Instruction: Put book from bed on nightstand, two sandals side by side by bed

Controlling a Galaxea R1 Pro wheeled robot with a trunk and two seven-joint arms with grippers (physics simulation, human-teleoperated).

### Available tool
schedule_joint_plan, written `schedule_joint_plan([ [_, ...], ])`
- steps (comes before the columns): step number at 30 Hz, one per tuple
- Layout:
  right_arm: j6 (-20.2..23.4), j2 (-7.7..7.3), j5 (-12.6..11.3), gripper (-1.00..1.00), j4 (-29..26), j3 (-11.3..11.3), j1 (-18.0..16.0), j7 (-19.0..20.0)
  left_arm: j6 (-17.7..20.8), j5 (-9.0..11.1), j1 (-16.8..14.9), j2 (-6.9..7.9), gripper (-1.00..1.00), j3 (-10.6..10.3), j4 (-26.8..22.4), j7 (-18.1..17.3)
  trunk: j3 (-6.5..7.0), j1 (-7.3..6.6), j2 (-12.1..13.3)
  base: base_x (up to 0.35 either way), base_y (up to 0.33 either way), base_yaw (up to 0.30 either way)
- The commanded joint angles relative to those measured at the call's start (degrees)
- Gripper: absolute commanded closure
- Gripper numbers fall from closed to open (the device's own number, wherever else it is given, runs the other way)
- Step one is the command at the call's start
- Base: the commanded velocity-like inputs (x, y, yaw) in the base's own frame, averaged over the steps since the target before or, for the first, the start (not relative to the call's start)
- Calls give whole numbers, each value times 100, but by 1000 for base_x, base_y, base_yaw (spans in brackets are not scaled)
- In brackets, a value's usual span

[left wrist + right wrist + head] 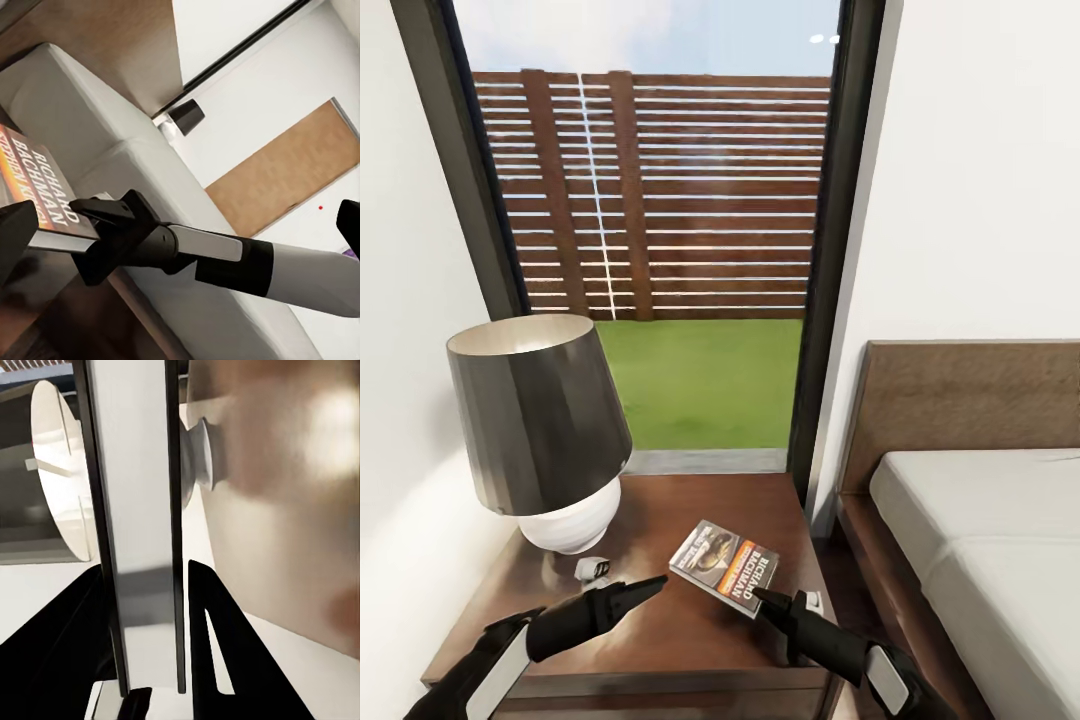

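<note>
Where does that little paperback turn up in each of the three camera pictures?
Head view: the book sits low in the middle, over the nightstand, its edge in the right hand.
Left wrist view: its orange cover is at the left edge.
Right wrist view: the pale, dark-edged slab between the fingers is probably the book, edge-on.
Shared landmark: the lamp, in the head and right wrist views.

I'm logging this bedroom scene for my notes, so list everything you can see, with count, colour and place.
book: one, dark cover with orange band and white lettering, over the nightstand top, gripped at its near right edge
nightstand: one, dark brown, beside the bed
lamp: two, dark shade on white ribbed base, on the nightstand's left, and another dark-shaded one beyond the bed
small white piece: two, one on each gripper
bed: one, brown headboard, light grey mattress, at right
window: one, dark-framed, showing slatted fence and grass
left gripper: black fingers, empty
right gripper: black fingers clamping the book
</note>
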Motion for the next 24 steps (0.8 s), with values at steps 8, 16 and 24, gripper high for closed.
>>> schedule_joint_plan([
  [8, 25, 196, 32, 100, -17, -25, 0, -126, 60, 55, -4, 7, -100, -26, 6, -2, -6, -1, -2, 0, 0, 0],
  [16, 25, 208, 28, 100, -39, -19, -2, -583, 60, 55, -4, 7, -100, -26, 7, -2, -6, -1, -2, 0, 0, 0],
  [24, 25, 208, 32, 100, -361, -25, 1, -612, 60, 55, -4, 7, -100, -26, 7, -2, -6, -1, -2, 0, 0, 0],
])
